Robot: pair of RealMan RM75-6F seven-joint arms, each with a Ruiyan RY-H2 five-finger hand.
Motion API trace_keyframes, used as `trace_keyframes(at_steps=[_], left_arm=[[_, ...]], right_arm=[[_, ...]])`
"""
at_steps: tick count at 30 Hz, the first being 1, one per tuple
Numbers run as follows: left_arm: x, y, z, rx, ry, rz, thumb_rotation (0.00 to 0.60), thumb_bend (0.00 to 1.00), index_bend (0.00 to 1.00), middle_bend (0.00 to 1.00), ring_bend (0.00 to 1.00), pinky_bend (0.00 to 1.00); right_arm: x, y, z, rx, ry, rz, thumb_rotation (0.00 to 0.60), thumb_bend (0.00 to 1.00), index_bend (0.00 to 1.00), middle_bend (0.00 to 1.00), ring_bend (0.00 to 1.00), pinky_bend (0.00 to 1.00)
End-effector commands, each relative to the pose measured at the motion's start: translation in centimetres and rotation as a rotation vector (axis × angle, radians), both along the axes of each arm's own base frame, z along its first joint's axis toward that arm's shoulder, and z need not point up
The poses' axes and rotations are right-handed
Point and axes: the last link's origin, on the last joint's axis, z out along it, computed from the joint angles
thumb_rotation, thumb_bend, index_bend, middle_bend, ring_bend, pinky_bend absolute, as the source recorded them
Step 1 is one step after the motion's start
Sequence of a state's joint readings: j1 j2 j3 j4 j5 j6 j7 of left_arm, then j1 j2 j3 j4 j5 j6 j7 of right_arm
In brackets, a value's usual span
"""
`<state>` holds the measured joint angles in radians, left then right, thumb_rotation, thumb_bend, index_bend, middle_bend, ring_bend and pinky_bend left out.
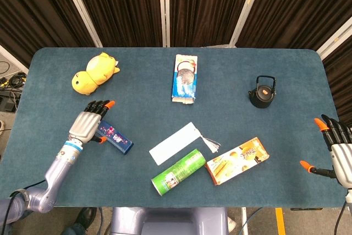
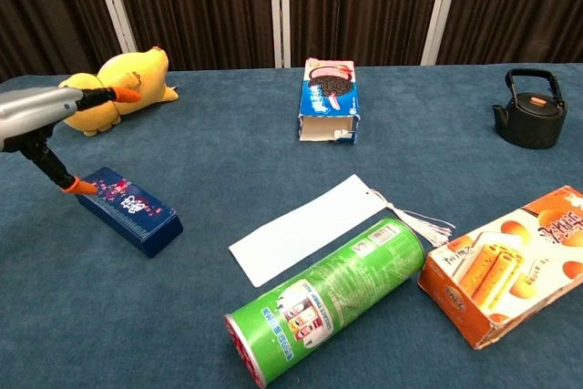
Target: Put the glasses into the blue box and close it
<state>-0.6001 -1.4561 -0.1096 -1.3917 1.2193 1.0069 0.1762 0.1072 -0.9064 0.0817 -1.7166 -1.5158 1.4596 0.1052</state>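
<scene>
The blue box (image 1: 115, 137) (image 2: 129, 210), dark blue with a small pattern on top, lies flat on the table at the left with its lid down. My left hand (image 1: 88, 124) (image 2: 41, 111) hovers just left of it and above it, fingers stretched out and holding nothing; its thumb tip sits close to the box's left end. My right hand (image 1: 336, 149) stays at the table's right edge with fingers spread and nothing in it; the chest view does not show it. No glasses are visible in either view.
A yellow duck plush (image 1: 94, 72) (image 2: 109, 88) lies behind the left hand. A cookie box (image 1: 185, 77), a black teapot (image 1: 262, 92), a white paper strip (image 1: 175, 143), a green can (image 1: 179, 172) and an orange snack box (image 1: 237, 160) are spread over the middle and right.
</scene>
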Motion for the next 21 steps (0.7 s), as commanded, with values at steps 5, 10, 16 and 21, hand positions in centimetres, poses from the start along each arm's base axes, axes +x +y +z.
trace_keyframes(at_steps=[5, 10, 16, 21], left_arm=[[-0.2, -2.0, 6.0, 0.183, -0.040, 0.025, 0.600, 0.00, 0.00, 0.00, 0.00, 0.00], [-1.4, -7.6, 11.2, 0.307, -0.018, 0.073, 0.600, 0.00, 0.00, 0.00, 0.00, 0.00], [-2.0, -11.9, 13.4, 0.349, -0.029, 0.106, 0.600, 0.00, 0.00, 0.00, 0.00, 0.00], [-2.2, -13.6, 14.5, 0.365, -0.036, 0.090, 0.600, 0.00, 0.00, 0.00, 0.00, 0.00]], right_arm=[[0.3, 0.4, 0.0, 0.004, 0.000, 0.018, 0.600, 0.00, 0.00, 0.00, 0.00, 0.00], [0.1, 0.4, -0.1, 0.003, 0.011, 0.018, 0.600, 0.00, 0.00, 0.00, 0.00, 0.00], [0.0, 0.3, -0.3, -0.009, 0.026, 0.014, 0.600, 0.00, 0.00, 0.00, 0.00, 0.00], [0.2, 0.6, -0.2, -0.020, 0.023, 0.027, 0.600, 0.00, 0.00, 0.00, 0.00, 0.00]])
